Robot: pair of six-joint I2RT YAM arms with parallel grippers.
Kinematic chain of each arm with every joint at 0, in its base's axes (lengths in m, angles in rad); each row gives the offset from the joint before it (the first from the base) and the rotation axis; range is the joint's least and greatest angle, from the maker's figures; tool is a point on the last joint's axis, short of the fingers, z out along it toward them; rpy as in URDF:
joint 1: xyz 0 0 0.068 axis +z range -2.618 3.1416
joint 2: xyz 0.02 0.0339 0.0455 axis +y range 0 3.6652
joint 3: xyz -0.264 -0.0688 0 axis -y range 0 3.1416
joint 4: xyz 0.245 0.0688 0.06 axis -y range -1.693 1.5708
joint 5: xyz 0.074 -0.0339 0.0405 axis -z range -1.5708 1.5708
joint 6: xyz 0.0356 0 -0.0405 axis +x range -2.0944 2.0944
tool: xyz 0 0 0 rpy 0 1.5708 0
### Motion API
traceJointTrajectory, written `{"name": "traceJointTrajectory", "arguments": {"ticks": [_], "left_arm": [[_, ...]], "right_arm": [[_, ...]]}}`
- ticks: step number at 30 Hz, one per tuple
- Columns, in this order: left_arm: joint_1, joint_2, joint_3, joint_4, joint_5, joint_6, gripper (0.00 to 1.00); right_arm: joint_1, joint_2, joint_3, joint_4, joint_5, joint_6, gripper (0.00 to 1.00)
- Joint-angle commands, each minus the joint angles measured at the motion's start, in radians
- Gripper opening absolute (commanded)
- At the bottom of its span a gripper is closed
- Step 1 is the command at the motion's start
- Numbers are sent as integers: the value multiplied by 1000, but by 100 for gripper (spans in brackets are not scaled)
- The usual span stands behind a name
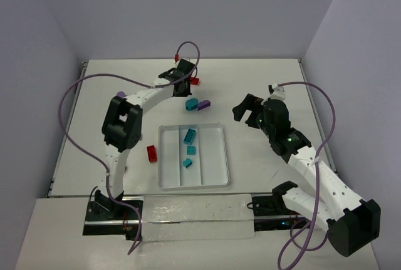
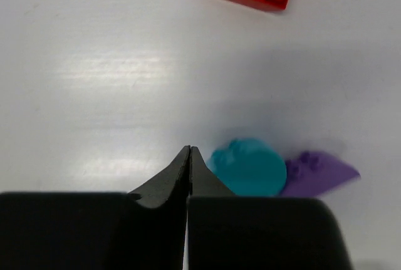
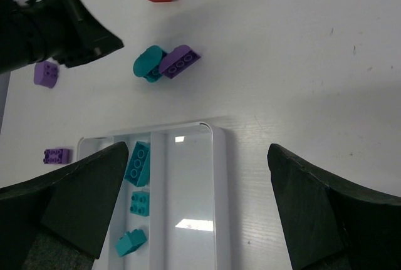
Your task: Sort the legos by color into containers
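Pale lilac walls close in a white table (image 1: 263, 82), with both arms bolted at its near edge. At the middle of the table lies a white tray (image 1: 216, 157) divided into three long compartments. Three teal bricks (image 1: 189, 136) sit in a row down the middle compartment.

Just beyond the tray's far edge a rounded teal piece (image 1: 190, 103) and a purple studded brick (image 1: 203, 104) lie touching, with the purple one on the right. Farther back, a red brick (image 1: 195, 81) lies just beside the left gripper (image 1: 182, 72). The left wrist view shows that gripper's jaws pressed together tip to tip with nothing between them, low over bare table. The rounded teal piece is just beside the tips on the right, and whether it touches them cannot be told.

A second red brick (image 1: 152, 153) lies on the table near the tray's left wall, apart from it. The right wrist view shows two small purple bricks (image 3: 47, 72) farther left, well apart from each other.

The right gripper (image 1: 247, 112) hovers to the right of the tray's far right corner. Its jaws are wide apart and hold nothing, and its wrist camera looks down between them at that corner of the tray
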Motion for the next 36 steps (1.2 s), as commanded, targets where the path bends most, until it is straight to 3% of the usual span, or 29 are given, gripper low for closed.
{"name": "traceJointTrajectory", "arguments": {"ticks": [1,6,8,10,11,23,28,36], "left_arm": [[-11,-262,-119,69,15,-66,8],[-14,-321,-154,44,50,-79,27],[-18,-320,-147,27,90,-37,68],[-20,-312,-150,26,112,7,91],[-21,-306,-153,23,125,45,97],[-27,-170,-160,18,194,265,99],[-33,-124,-155,1,244,310,99],[-42,-30,-105,1,174,312,97]], "right_arm": [[-8,-13,11,53,-26,19,100],[-8,-25,7,52,-37,21,100],[-8,-27,9,48,-34,18,100],[-8,-27,13,40,-32,14,100],[-8,-27,15,38,-30,12,100],[-8,-19,24,27,-17,-5,100],[-8,-7,27,35,-19,-6,100],[-8,4,32,39,-30,-4,100]]}}
